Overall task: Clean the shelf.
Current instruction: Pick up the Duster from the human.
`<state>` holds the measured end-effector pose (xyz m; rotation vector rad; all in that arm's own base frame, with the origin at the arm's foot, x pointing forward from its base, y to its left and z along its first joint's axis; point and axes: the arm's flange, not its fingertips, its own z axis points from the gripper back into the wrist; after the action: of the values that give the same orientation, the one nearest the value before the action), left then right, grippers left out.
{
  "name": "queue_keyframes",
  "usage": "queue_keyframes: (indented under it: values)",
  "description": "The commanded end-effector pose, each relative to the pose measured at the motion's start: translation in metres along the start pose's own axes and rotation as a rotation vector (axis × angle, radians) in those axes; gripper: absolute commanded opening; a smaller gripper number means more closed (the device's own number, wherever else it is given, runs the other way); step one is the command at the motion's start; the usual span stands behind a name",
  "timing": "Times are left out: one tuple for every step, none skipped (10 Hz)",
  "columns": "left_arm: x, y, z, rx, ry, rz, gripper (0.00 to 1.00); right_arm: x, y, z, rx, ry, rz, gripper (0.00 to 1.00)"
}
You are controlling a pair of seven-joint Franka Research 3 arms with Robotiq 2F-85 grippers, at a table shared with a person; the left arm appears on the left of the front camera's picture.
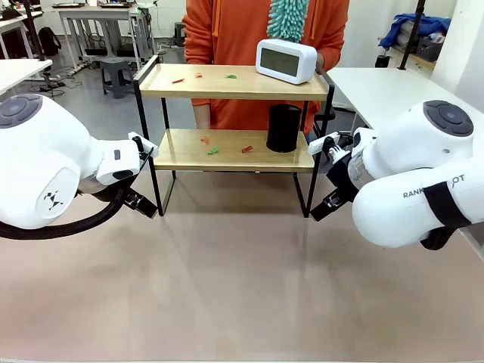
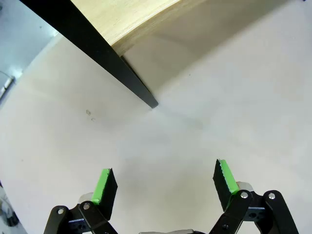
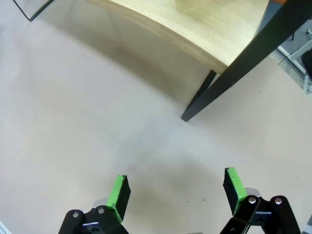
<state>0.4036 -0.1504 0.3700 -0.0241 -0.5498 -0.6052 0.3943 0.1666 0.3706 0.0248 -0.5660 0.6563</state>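
shelf (image 1: 249,92): 6 scraps (image 1: 246,149), 1 clock (image 1: 286,60), 1 black cylinder (image 1: 283,128); left gripper (image 2: 164,174), right gripper (image 3: 176,181) wide, empty.

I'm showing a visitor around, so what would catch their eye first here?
The two-tier shelf mid-table, red and green scraps strewn on both boards, a white clock on its top right and a black cylinder below. Behind it stands a person in orange, a fluffy teal duster at the chest. Big white arms flank the shelf, the left gripper and right gripper open above the table.
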Motion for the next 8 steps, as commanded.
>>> queue_keyframes:
  values:
    - [0.0,0.0,0.0,0.0,0.0,-0.001,1.0,0.0,0.0,0.0,0.0,0.0,-0.001,1.0]
    - [0.0,0.0,0.0,0.0,0.0,-0.001,1.0,0.0,0.0,0.0,0.0,0.0,-0.001,1.0]
    - [0.0,0.0,0.0,0.0,0.0,-0.001,1.0,0.0,0.0,0.0,0.0,0.0,-0.001,1.0]
    - [0.0,0.0,0.0,0.0,0.0,-0.001,1.0,0.0,0.0,0.0,0.0,0.0,-0.001,1.0]
    - [0.0,0.0,0.0,0.0,0.0,-0.001,1.0,0.0,0.0,0.0,0.0,0.0,-0.001,1.0]
    - [0.0,0.0,0.0,0.0,0.0,0.0,1.0,0.0,0.0,0.0,0.0,0.0,0.0,1.0]
    - [-0.002,-0.008,0.027,-0.279,0.072,-0.115,1.0,0.002,-0.004,0.02,0.129,0.185,-0.092,1.0]
    - [-0.007,-0.008,0.065,-0.446,0.097,-0.069,1.0,-0.001,-0.014,0.058,0.184,0.206,-0.225,1.0]
